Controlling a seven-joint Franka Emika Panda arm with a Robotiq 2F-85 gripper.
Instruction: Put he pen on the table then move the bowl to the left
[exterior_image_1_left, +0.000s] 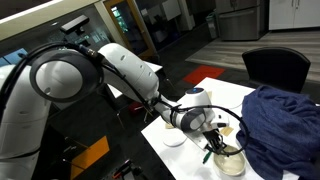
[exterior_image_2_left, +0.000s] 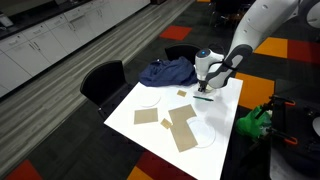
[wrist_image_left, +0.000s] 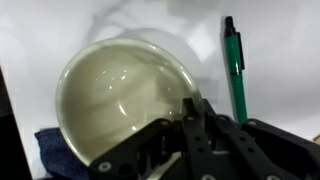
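Pen (wrist_image_left: 233, 65) lay flat on the table (wrist_image_left: 290, 50), just beside the bowl (wrist_image_left: 125, 95) and apart from its rim. On that evidence, the first part of the task was judged complete. The bowl hung tilted just off the table, near a blue cloth (wrist_image_left: 50, 150). Whether the cloth touched the bowl or ran under its edge could not be determined.

The gripper (wrist_image_left: 198, 108) stood over the bowl's rim on the pen side, with its fingers (wrist_image_left: 188, 128) drawn close together. The wrist view showed that they were clamped on the rim, not only hovering above it. Nothing else was held.

Hazards judged from this position:

- Rim grip. A pinch on one side of a smooth, curved wall offers little contact. The bowl could tilt further, pivot or slip free while lifted or dragged.
- Pen disturbance. The pen lay near both the fingers and the bowl. A sideways sweep in its direction could push it, and a round barrel would roll, possibly toward the table edge.
- Cloth snag. If the cloth overlapped the bowl's base, a slide could drag the fabric along or tip the bowl.
- Low travel. In an exterior view, flat cardboard pieces (exterior_image_2_left: 180, 125) and a plate (exterior_image_2_left: 150, 98) lay elsewhere on the table. A bowl carried too low could catch on them.
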